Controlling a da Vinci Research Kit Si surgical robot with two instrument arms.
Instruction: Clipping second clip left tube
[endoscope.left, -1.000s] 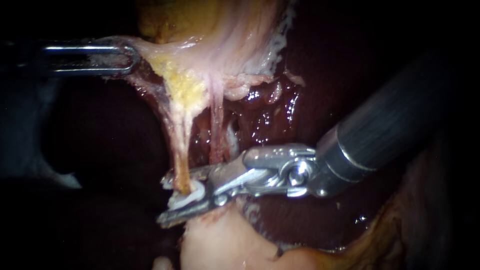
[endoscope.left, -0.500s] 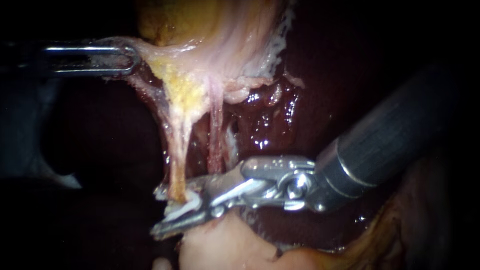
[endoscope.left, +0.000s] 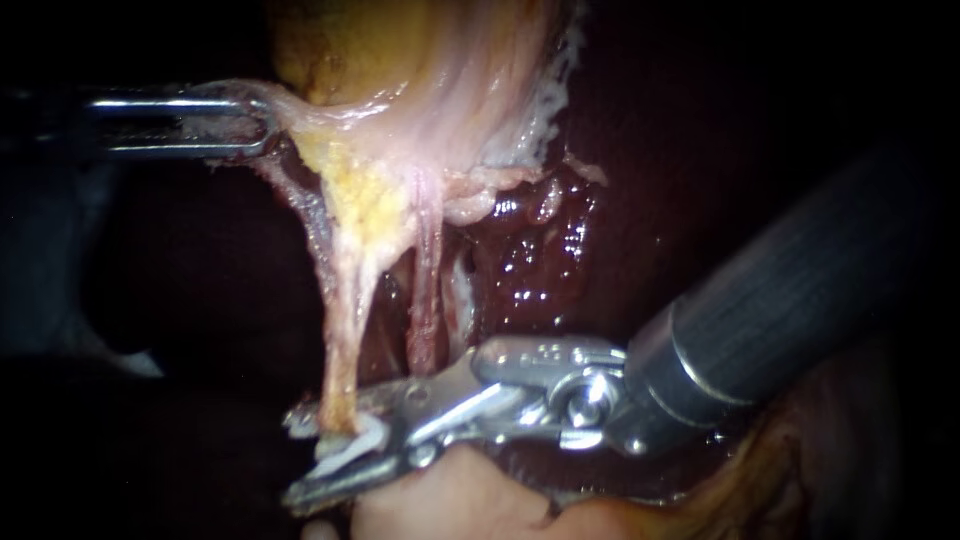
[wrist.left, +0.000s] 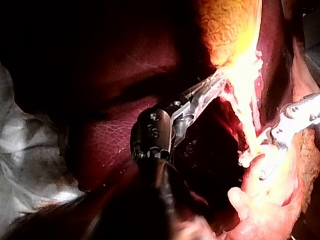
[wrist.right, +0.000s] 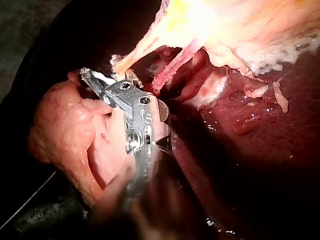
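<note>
My left instrument (endoscope.left: 255, 122) is clamped on the edge of the pale pink-and-yellow gallbladder (endoscope.left: 400, 60), stretching the thin yellowish left tube (endoscope.left: 345, 330) taut. My right instrument (endoscope.left: 305, 455) straddles that tube's lower end, its jaws bearing on a white plastic clip (endoscope.left: 350, 442) that is not yet pressed flat. I'd square the jaws across the tube, check that both tips reach past it, then squeeze slowly.

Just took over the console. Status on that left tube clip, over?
Left instrument: pincer shut on tissue beside the gallbladder. Right instrument: pincer holds white clip astride left tube, clip not yet closed. Nothing in the way.
</note>
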